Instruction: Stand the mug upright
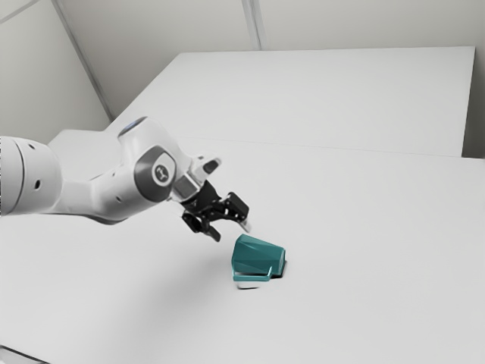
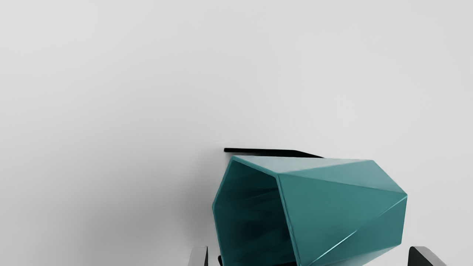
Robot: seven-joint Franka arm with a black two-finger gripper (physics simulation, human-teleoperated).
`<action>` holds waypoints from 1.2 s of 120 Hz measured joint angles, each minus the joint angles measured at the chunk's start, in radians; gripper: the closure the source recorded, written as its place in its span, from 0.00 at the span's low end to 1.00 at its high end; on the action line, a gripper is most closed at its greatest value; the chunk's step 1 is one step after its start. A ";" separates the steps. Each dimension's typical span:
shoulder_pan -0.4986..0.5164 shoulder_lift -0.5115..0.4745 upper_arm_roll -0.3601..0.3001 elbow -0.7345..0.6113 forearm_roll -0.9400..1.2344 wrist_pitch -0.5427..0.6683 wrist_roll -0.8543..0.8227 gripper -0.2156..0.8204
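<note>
Mug [image 1: 258, 255] is on its side on the table [image 1: 364, 227], not upright. Gripper [image 1: 232, 233] is near the mug, above it and toward the exterior view's left. Jaws spread wide, nothing pinched. Arm [image 1: 155, 171] comes in on the exterior view's left of the mug.

Exterior view gives the handle [image 1: 252, 278]: low on the mug, on the side facing that camera. Pale patch [image 1: 248, 286] on the table just beside it. Same view shows free space between fingertips and mug.

Wrist view gives the mouth [image 2: 255, 218]: open, dark inside, many-sided rim [image 2: 281, 197]. Faceted outer wall [image 2: 332, 203] runs from there to the narrower base end. One fingertip shows off the mug's mouth end, the other off its base end, so the spread runs roughly along the mug's length. Wrist view also has a thin black strip [image 2: 258, 150] along one long side of the mug.
</note>
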 joint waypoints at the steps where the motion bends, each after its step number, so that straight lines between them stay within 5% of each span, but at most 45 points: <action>1: 0.000 0.002 -0.002 0.000 -0.001 0.001 0.000 0.22; 73: -0.062 0.064 -0.031 0.008 -0.067 0.066 0.018 0.27; 108: -0.020 0.061 -0.071 0.014 -0.071 0.088 0.022 0.50; 144: -0.039 0.056 -0.124 0.049 -0.071 0.096 0.022 0.59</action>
